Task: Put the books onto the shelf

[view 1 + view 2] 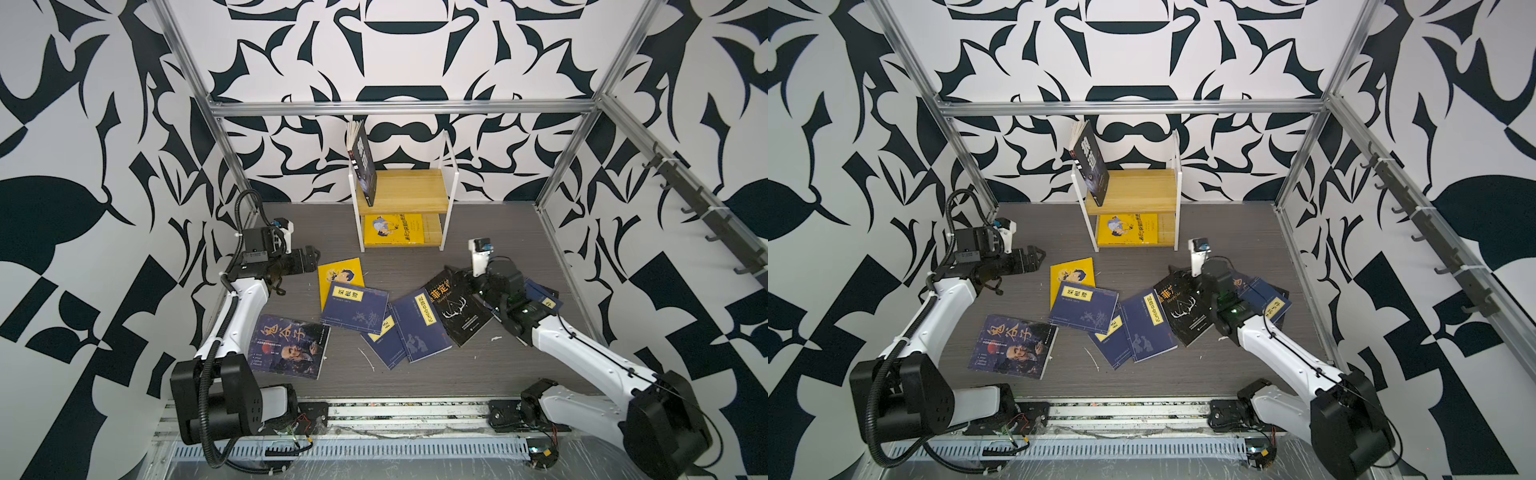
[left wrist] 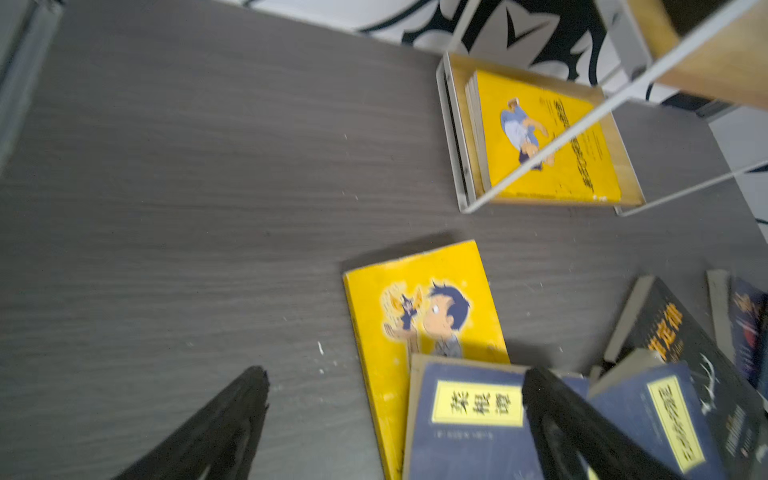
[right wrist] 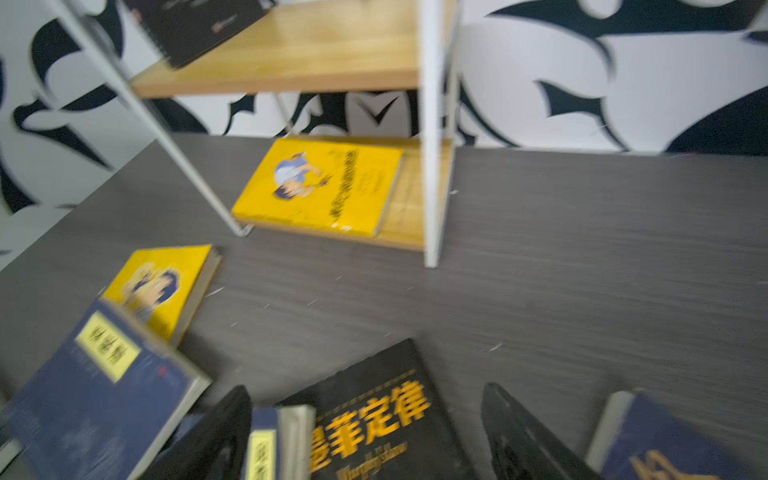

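- Purple-blue book (image 1: 289,347) lies flat nearest the front of the grey table (image 1: 478,374), beside the left arm and well apart from both grippers.
- 3 navy books (image 1: 419,326) with yellow labels overlap in a loose heap mid-table.
- The black antler book (image 1: 457,311) lies flat at the heap's right edge.
- The right gripper (image 3: 370,415) is over its far end with its fingers (image 3: 519,436) spread wide.
- The black cover shows between them and a navy spine sits just beside 1 finger. Nothing is clamped. Whether a finger touches the cover I cannot tell.
- 1 more navy book (image 1: 544,297) lies partly hidden under the right arm.
- The leftmost navy book (image 1: 356,306) of the heap covers the near corner of a yellow cartoon book (image 1: 338,274) flat on the table.
- The left gripper (image 1: 311,258) hangs just left of that yellow book, apart from it, fingers (image 2: 232,415) fully spread and empty. In its wrist view 1 finger is over bare table and the other is in front of the labelled navy cover.
- The shelf (image 1: 415,187) stands at the back wall.
- A second yellow book (image 1: 392,229) lies flat on its lower board.
- A dark upright book (image 1: 365,166) leans against the left frame on the upper board.
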Controlling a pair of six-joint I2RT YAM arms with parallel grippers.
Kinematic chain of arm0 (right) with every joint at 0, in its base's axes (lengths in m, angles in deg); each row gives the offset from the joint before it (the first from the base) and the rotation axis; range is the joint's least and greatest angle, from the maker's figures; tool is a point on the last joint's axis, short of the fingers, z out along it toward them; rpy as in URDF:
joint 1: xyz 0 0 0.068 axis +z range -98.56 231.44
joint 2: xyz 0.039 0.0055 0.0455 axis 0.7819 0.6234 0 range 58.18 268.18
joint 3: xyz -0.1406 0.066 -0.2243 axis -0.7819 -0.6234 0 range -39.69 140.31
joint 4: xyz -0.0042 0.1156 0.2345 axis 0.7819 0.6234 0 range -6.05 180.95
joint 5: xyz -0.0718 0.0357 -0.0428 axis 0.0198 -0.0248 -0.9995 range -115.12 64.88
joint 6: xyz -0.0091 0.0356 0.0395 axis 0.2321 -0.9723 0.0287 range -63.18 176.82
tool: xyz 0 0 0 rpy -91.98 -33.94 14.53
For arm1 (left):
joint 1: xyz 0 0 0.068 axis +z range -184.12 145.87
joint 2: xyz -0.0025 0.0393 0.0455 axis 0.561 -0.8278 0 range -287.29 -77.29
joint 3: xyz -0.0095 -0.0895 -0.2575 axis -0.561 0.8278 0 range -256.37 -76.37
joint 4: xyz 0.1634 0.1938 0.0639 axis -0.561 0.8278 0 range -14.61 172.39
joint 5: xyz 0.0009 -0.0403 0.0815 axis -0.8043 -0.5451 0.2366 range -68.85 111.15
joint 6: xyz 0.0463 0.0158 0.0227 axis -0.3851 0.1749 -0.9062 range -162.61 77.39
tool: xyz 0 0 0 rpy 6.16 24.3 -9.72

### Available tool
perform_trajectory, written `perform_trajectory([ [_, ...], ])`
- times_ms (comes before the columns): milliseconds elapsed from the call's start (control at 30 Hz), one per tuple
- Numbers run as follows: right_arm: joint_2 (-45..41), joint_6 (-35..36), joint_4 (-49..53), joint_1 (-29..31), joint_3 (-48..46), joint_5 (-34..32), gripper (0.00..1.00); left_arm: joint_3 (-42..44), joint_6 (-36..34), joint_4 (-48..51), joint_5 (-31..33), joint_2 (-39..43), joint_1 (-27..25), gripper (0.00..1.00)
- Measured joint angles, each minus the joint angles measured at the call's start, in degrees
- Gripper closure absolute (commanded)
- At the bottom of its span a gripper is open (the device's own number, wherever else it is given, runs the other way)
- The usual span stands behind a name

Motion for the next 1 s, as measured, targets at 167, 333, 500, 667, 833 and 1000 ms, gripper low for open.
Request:
perform_trajectory([
  [167, 5.38, -5.86, 6.69, 11.52, 4.55, -1.09, 0.23, 5.68, -0.83, 3.96, -4.9, 0.17, -0.15, 0.01],
  [333, 13.66, -10.95, 9.18, 17.33, 10.54, 0.0, 0.28, 7.52, -0.46, 6.01, -9.79, -0.55, -0.15, 0.01],
  [500, 21.51, -17.09, 8.22, 19.1, 13.77, 3.41, 0.33, 7.52, 0.39, 6.19, -12.26, -4.33, -0.15, 0.02],
  [667, 28.76, -22.03, 5.35, 19.54, 14.6, 7.76, 0.45, 7.5, 1.95, 6.08, -13.97, -8.61, -0.72, 0.04],
  [833, 34.62, -25.9, 1.7, 19.58, 16.15, 11.85, 0.56, 6.99, 3.67, 5.57, -14.4, -12.15, -1.53, 0.1],
  [1000, 39.74, -29.0, -0.79, 19.58, 18.75, 15.41, 0.58, 5.29, 5.25, 5.73, -14.99, -16.26, -2.38, 0.19],
])
